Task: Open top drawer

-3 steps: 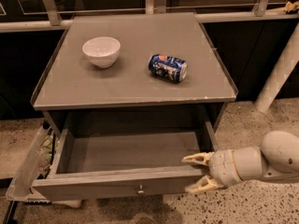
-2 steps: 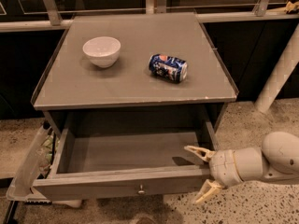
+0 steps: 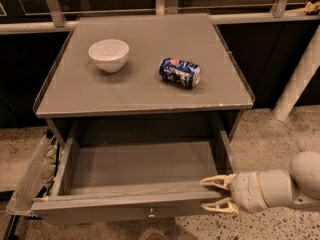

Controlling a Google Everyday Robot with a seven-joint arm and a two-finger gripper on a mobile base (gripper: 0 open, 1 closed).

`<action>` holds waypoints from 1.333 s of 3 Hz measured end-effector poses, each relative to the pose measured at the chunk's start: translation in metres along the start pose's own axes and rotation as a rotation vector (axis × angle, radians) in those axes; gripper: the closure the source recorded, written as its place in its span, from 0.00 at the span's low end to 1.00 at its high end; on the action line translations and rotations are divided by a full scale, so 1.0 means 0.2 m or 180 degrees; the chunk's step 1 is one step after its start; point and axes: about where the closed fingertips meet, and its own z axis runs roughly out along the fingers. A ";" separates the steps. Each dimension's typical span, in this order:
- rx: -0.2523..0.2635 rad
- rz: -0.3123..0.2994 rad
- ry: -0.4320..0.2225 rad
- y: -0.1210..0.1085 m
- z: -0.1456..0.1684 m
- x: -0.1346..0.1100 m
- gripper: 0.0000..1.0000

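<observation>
Pincer (image 3: 204,195) spread at the pulled-out top drawer (image 3: 140,166); bowl (image 3: 108,54), can (image 3: 180,72) on tabletop (image 3: 145,91).

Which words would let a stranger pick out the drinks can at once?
Start at the grey cabinet with its top drawer pulled open, the pincer at the drawer front's right end. On the cabinet's top, right of the white bowl, lies the can: blue, printed, tipped on its side, unlike the upright bowl.
</observation>
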 end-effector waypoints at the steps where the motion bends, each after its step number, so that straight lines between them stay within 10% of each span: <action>1: -0.0010 0.0000 -0.0007 0.04 -0.01 0.00 0.59; 4: -0.0011 0.0000 -0.0007 0.04 -0.01 0.00 0.00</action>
